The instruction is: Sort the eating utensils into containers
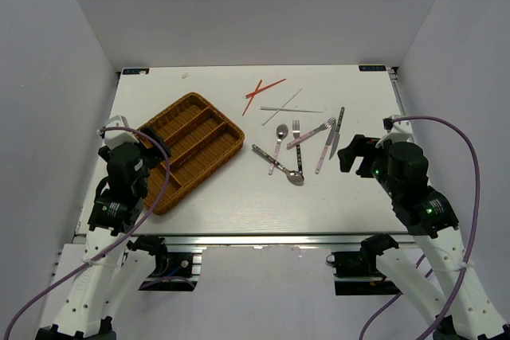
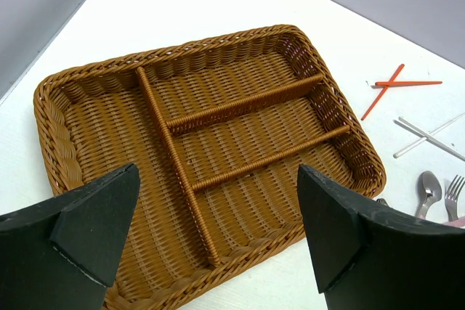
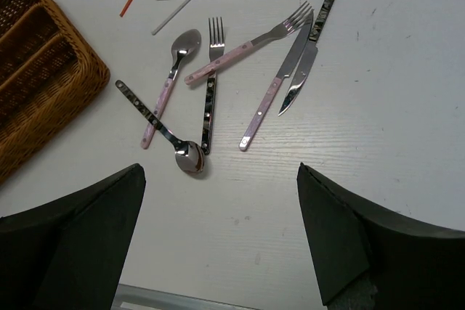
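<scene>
Top external view. White table [image 1: 239,205], both arms at the near edge, nothing sorted yet.

- Brown woven wicker cutlery tray [image 1: 209,139], rectangular with rounded corners, lies at an angle on the left half, just in front of the left arm. It has three long compartments plus one crosswise one, and all of them are bare in the left wrist view. Judged to be set there so either arm can drop into it from above.
- Left gripper [image 2: 218,201] hangs over the tray's left edge, jaws spread wide, holding nothing. It reads as waiting.
- Right gripper [image 3: 218,179] is likewise spread wide with nothing between its fingers. It hovers near the cutlery cluster on its right side, so it is probably the picking arm.
- Cutlery lies loose at centre-right, apart from the tray:
  - dark-handled knife [image 3: 309,56] and pink-handled knife [image 3: 272,88] lie side by side, blades overlapping;
  - pink-handled fork [image 3: 243,47] lies slantwise, its handle over the dark-handled fork [image 3: 211,92];
  - pink-handled spoon [image 3: 167,88] crosses the handle of the dark-handled spoon [image 3: 156,123].
- The overlaps mean the upper pieces should come off first.
- Thin silver-white chopsticks [image 1: 287,107] lie crossed, farther back.
- Thin red chopsticks [image 1: 267,87] also lie crossed, farthest back. They lie flat and thin, so a pinch will likely be hard.
- Small white scrap [image 1: 184,75] sits near the far edge.
</scene>
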{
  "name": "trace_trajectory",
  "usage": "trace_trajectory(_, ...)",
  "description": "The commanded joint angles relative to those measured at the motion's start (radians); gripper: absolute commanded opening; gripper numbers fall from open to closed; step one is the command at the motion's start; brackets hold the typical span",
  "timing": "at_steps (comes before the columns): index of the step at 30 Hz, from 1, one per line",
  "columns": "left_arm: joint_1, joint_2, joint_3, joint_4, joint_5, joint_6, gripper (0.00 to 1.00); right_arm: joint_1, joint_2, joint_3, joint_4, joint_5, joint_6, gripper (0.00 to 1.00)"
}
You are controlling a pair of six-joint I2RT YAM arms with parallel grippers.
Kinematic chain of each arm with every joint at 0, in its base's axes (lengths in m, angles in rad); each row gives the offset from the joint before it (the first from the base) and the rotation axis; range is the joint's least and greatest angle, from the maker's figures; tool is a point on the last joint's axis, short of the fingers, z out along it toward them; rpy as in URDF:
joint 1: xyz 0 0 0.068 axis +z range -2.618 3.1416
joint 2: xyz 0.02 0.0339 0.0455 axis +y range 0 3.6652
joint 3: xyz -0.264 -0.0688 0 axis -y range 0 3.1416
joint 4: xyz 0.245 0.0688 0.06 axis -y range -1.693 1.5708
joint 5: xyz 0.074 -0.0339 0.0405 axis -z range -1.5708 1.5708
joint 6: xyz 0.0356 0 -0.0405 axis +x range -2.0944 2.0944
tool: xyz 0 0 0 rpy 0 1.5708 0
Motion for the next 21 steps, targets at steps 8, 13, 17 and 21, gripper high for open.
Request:
trace_trajectory(8, 0.005, -0.005, 0.003, -0.011, -0.020, -0.015, 0.98, 0.006, 0.009, -0.058, 0.209, -0.326, -0.027, 0.89)
trace_trajectory(13, 0.004, -0.010, 0.001, -0.006, -0.006, -0.015, 0.98, 0.040, 0.301, -0.056, 0.312, -0.376, -0.065, 0.89)
trace_trajectory(17, 0.007, 0.004, -0.002, -0.003, 0.011, -0.012, 0.98, 0.135, 0.588, 0.055, 0.297, -0.248, -0.175, 0.82)
trace_trajectory(21, 0.008, 0.019, -0.003, 0.000, 0.026, -0.009, 0.98, 0.265, 0.891, 0.194, 0.257, -0.103, -0.310, 0.55)
